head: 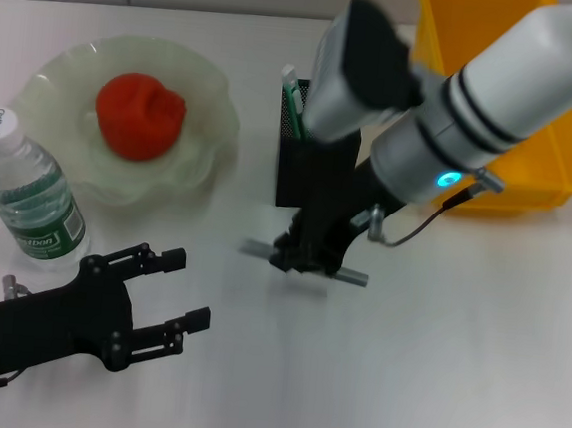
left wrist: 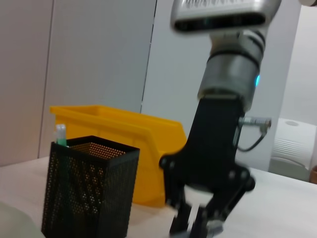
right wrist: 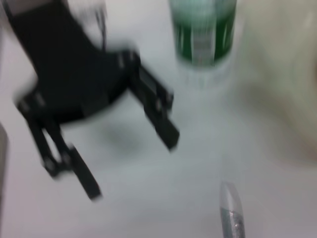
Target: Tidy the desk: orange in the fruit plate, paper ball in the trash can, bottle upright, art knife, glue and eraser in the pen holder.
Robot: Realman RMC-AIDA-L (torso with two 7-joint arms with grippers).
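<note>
My right gripper (head: pixel 307 259) is shut on the thin grey art knife (head: pixel 351 276), holding it level at or just above the table in front of the black mesh pen holder (head: pixel 310 171). A green-and-white stick (head: pixel 291 94) stands in the holder. The orange (head: pixel 139 114) lies in the pale green fruit plate (head: pixel 205 162). The water bottle (head: pixel 27 196) stands upright at the left. My left gripper (head: pixel 189 288) is open and empty near the front left. The left wrist view shows the right gripper (left wrist: pixel 198 223) beside the pen holder (left wrist: pixel 89 193). The knife's tip (right wrist: pixel 230 213) shows in the right wrist view. Paper ball and eraser are out of view.
A yellow bin (head: pixel 542 146) stands at the back right, behind my right arm, and also shows in the left wrist view (left wrist: pixel 133 144). The right wrist view shows the left gripper (right wrist: pixel 131 166) and the bottle (right wrist: pixel 203 34) on the white table.
</note>
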